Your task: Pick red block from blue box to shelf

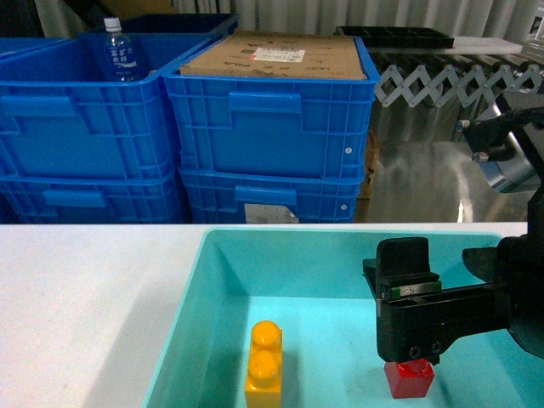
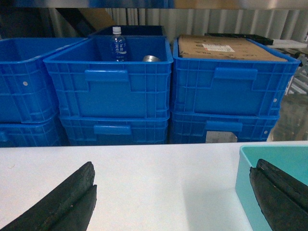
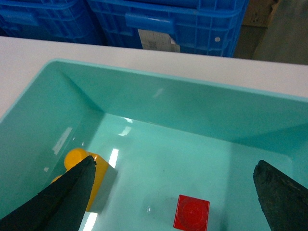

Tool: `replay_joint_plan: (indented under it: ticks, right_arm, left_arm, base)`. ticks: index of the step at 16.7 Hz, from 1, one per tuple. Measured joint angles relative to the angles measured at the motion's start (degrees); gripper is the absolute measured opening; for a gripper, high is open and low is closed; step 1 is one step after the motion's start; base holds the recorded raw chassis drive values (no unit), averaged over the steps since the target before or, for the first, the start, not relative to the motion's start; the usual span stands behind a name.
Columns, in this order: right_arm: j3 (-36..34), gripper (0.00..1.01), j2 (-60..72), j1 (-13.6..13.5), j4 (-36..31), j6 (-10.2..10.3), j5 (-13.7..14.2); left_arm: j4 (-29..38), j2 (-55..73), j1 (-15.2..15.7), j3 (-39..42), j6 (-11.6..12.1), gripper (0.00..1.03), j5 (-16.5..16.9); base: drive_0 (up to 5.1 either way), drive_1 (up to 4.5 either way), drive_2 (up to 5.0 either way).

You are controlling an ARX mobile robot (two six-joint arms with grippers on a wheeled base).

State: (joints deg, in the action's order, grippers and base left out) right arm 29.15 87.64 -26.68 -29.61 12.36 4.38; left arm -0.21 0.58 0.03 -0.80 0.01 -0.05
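Biggest stuff first: stacked blue crates (image 1: 272, 127) fill the background, one with a cardboard sheet (image 1: 276, 55) on top and one holding a water bottle (image 1: 119, 51). The shelf itself isn't clearly in view, just shiny metal off to the right.

On the white table (image 1: 85, 297) sits the blue box (image 1: 340, 242), nearer edge cut off in the head view. Inside it, the right end effector (image 1: 408, 361) is tilted well forward, above and short of the red block (image 3: 192, 212), its fingers (image 3: 72, 192) spread wide, not touching. Looks headed for a descent and pinch.

The yellow brick (image 1: 264, 365) stands well apart to the left, so it shouldn't interfere.

The left end effector (image 2: 173, 202) idles over bare table, fingers apart, just beside the box rim.

The block's top is partly hidden behind the right end effector in the head view.
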Motion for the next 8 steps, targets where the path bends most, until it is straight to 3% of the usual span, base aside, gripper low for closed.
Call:
replay_joint_plan:
  ticks: [5,8]
  right_arm:
    - [0.4,0.98,5.3,-2.6,0.7,4.6,5.0]
    - [2.8,0.98,11.0,-2.6,0.6,6.3,5.5]
  left_arm:
    - [0.0,0.0,0.0,0.0,0.0,0.98,0.0]
    - [0.0,0.0,0.0,0.0,0.0,0.98,0.0]
  base:
    - [0.0,0.00,0.0]
    - [0.0,0.00,0.0]
